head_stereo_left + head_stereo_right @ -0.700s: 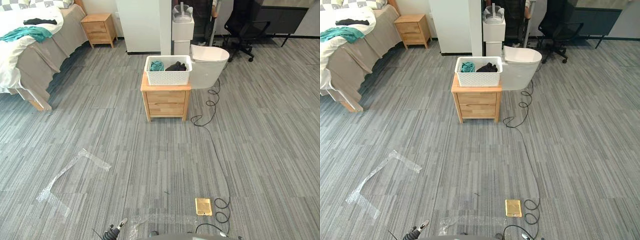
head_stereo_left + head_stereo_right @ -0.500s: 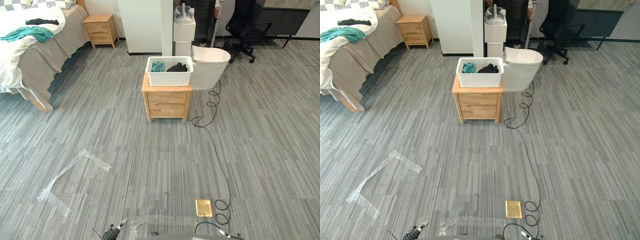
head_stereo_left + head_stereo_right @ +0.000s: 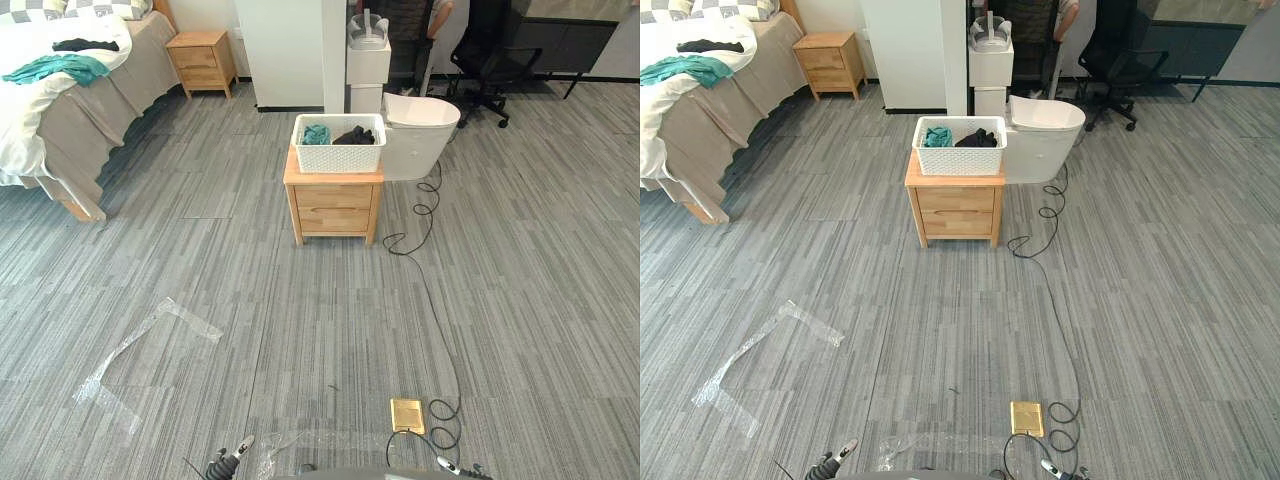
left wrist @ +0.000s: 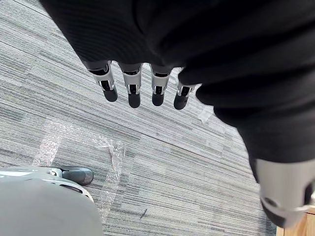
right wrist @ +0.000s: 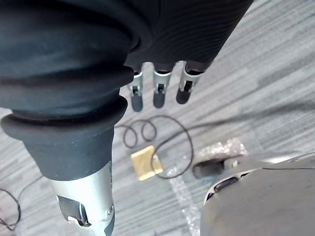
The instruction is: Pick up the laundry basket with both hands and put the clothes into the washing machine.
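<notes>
Grey striped carpet floor (image 3: 250, 290) all round, bedroom-style setup. Left robot hand (image 4: 132, 88) hangs palm-in over that carpet, fingers straight & relaxed, thumb apart, nothing in it. Right robot hand (image 5: 160, 93) likewise: fingers straight down, released, empty. Below the right one lies a brass floor plate (image 5: 142, 163); in the head view it sits near the robot, on its right. Clear tape strips (image 3: 150, 340) are stuck to the carpet on the left, w/ more crinkled film under the left hand.

Well ahead, approx. centre of the room, stands a small wooden counter (image 3: 332, 205) w/ two drawers. On top of it: the laundry basket (image 3: 338, 155), white plastic, rectangular, walls perforated in a fine lattice, rim solid, upright. Inside, a teal garment (image 3: 315, 132) on the left & a black garment (image 3: 353, 134) on the right, both bunched, poking just above the rim. Far from both hands.

Just beside the counter, right & a bit behind, a white rounded tub unit (image 3: 418, 135); can't tell what sort of appliance. Back left: bed (image 3: 60, 120) w/ a teal cloth (image 3: 55, 66) & a dark cloth (image 3: 85, 44) on it, plus a second nightstand (image 3: 203, 60). Back right: black office chair (image 3: 485, 60), and a person (image 3: 420, 20) at the far wall.
</notes>
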{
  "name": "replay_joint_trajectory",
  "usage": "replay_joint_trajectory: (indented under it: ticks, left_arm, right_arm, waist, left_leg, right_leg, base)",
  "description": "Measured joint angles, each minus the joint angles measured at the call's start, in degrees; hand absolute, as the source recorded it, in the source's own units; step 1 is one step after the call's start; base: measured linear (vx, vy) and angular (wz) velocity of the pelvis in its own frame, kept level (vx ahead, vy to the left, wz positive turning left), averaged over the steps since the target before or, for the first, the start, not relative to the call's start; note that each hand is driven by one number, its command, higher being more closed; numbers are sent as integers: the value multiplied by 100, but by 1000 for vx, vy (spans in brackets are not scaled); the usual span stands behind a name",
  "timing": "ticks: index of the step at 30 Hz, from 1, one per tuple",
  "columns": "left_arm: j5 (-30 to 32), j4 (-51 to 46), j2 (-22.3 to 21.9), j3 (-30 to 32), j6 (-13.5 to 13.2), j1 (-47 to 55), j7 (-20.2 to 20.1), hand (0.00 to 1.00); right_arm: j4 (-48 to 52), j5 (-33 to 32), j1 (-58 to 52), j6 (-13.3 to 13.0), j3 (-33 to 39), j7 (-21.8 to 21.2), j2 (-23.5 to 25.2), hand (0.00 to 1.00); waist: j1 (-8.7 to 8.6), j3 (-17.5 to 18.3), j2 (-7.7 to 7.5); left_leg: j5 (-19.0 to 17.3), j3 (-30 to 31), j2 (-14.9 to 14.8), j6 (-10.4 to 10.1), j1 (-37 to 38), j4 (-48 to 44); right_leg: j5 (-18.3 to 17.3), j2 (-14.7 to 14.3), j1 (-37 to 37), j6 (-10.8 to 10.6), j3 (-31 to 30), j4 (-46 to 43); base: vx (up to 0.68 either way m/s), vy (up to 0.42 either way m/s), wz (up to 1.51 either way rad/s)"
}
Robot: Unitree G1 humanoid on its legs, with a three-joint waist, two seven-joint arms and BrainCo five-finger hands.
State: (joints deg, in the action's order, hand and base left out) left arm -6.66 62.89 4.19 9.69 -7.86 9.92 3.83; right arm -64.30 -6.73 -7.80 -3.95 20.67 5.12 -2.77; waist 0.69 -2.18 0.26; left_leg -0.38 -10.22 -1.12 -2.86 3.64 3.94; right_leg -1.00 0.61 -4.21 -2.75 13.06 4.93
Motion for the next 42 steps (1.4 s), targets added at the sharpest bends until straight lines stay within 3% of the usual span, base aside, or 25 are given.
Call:
replay_joint_trajectory:
  ticks: [31,32,33,34,36,39,41,42]
  left_arm:
    - [-175,-48,111,-4,7,-55,-4,0]
    - [-186,-62,164,2,11,-168,-3,0]
    - [-257,-159,218,7,14,-286,-4,0]
    - [-293,-231,249,14,10,-318,-5,0]
    - [-437,-369,173,156,13,-331,0,0]
    - [-506,-377,79,187,16,-309,1,0]
    - [-506,-376,34,190,19,-305,0,0]
    - [-505,-368,32,216,23,-293,0,0]
  right_arm:
    - [240,-177,86,3,-281,-34,57,0]
    - [248,-203,165,-2,-306,-34,93,0]
    - [307,-238,209,-27,-394,-34,95,0]
    - [317,-245,233,-36,-413,-34,84,0]
    - [345,-291,311,-54,-637,-30,-50,0]
    - [329,-297,495,-48,-710,-18,-208,0]
    - [269,-394,607,-48,-705,-19,-219,0]
    - [267,-416,605,-49,-715,-19,-160,0]
  waist:
    - [-8,-120,-122]
    - [-10,-305,-189]
    - [-13,-500,-210]
    - [-2,-604,-204]
    - [35,-847,-133]
    - [67,-908,30]
    - [202,-894,51]
    - [329,-894,40]
  left_leg:
    - [-35,89,-51,27,-80,-116]
    - [-307,136,-98,47,-265,-666]
    - [-752,113,-270,-33,-873,-2004]
    - [-829,15,-379,-46,-1151,-2672]
    - [-888,-435,-921,-116,-2094,-4613]
    - [-928,-574,-972,-84,-2648,-4122]
    - [-823,-497,-879,-192,-2744,-3001]
    - [-835,-326,-880,-188,-2764,-2888]
  right_leg:
    - [-30,-56,-109,27,160,58]
    - [-122,-54,-162,115,217,-10]
    - [-252,-80,-162,301,302,-138]
    - [-315,-100,-183,369,341,-187]
    - [-481,-185,-389,454,359,-342]
    - [-614,-64,-318,398,243,-477]
    - [-740,80,-197,315,43,-515]
    - [-927,163,-212,145,-107,-652]
  base:
    - [-12,-3,2]
    - [-69,-45,34]
    - [-101,-49,39]
    - [-123,-57,37]
    - [-5,4,17]
    - [138,137,-14]
    - [249,243,-62]
    - [332,267,-64]
